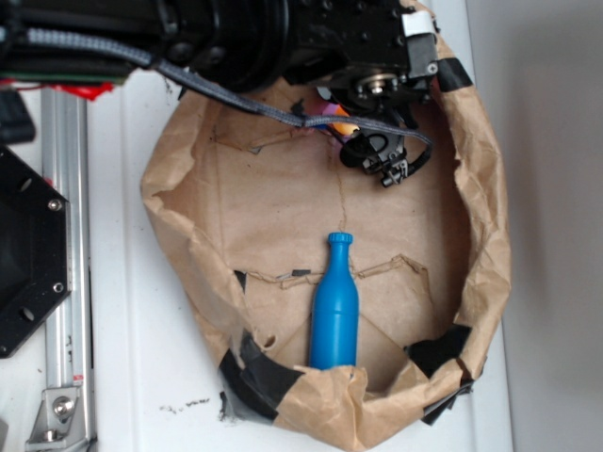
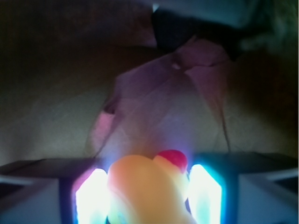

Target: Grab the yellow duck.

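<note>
Exterior view: a brown paper bag (image 1: pixel 188 202) lies opened on the white bench (image 1: pixel 122 330); a blue bottle (image 1: pixel 335 306) rests near its lower rim. Well above the bottle, at the bag's upper rim, the black hand (image 1: pixel 363 141) covers most of the yellow duck (image 1: pixel 341 128), of which only an orange sliver shows. Wrist view: the yellow duck (image 2: pixel 145 191), red mark uppermost, sits between two glowing fingers (image 2: pixel 204 196), which press against its sides, the hand clenched on it.

A robot lab: aluminium rail (image 1: pixel 64 254) bolted beside white table (image 1: pixel 141 377).
</note>
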Motion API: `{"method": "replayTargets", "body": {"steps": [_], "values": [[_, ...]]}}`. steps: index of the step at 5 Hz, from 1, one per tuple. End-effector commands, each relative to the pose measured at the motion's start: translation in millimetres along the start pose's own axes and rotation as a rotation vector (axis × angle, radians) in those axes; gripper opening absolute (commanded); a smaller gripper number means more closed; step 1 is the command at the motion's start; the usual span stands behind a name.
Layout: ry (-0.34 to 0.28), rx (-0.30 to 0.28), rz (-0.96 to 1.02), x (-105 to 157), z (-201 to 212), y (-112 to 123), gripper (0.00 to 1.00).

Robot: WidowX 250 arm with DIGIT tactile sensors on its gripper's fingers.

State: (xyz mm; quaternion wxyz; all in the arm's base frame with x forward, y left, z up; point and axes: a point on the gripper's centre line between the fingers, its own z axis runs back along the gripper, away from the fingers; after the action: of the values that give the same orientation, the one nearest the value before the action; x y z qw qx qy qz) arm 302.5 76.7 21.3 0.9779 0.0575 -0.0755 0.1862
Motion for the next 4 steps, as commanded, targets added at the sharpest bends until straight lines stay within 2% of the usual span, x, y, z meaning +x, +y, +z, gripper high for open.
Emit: {"method": "replayTargets", "body": {"steps": [1, 2, 3, 4], "values": [[-0.021, 0.009, -0.004, 10.3, 3.9, 8.0, 0.0], [0.003, -0.01, -0.072, 3.4, 14.8, 0.3, 0.0], [0.039, -0.106, -0.154, -12.8, 63.9, -12.9, 0.0], [0.126, -0.199, -0.221, -29.1, 120.2, -19.0, 0.0]]}}
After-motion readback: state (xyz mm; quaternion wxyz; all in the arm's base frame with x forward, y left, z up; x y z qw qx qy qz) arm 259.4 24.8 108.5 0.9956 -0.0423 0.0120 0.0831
